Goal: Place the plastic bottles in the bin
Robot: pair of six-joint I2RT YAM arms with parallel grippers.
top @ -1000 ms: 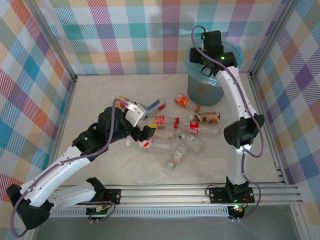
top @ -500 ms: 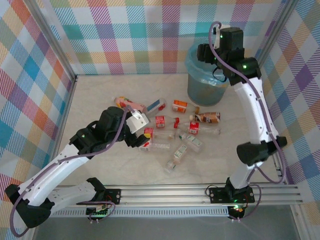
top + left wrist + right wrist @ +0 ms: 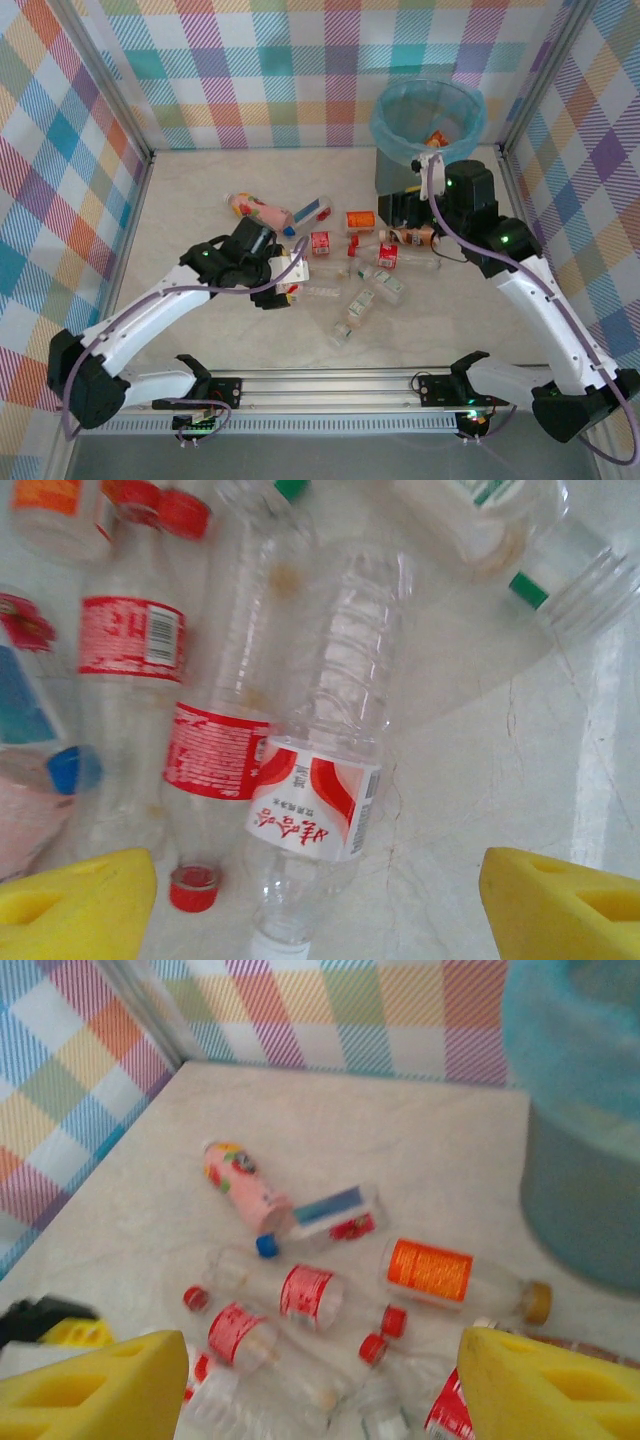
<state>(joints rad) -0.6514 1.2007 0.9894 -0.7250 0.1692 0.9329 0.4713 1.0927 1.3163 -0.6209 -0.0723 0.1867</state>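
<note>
Left claw (image 3: 312,880) spread; bottle (image 3: 315,815) lies cap toward it.

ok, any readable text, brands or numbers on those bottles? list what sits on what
No text is clear enough to quote.
Red-and-white-label bottle: red Chinese characters, upside down and too blurred to read, plus a barcode.
Red-label bottle: white print, blurred.
Second red-label bottle: barcode and white print, too small.
Orange-label bottle: pale print, blurred.

Pale marbled table (image 3: 200,195): plastic bottles (image 3: 360,221) scattered mid-table, lying flat; bin (image 3: 392,172) standing far right.
</note>
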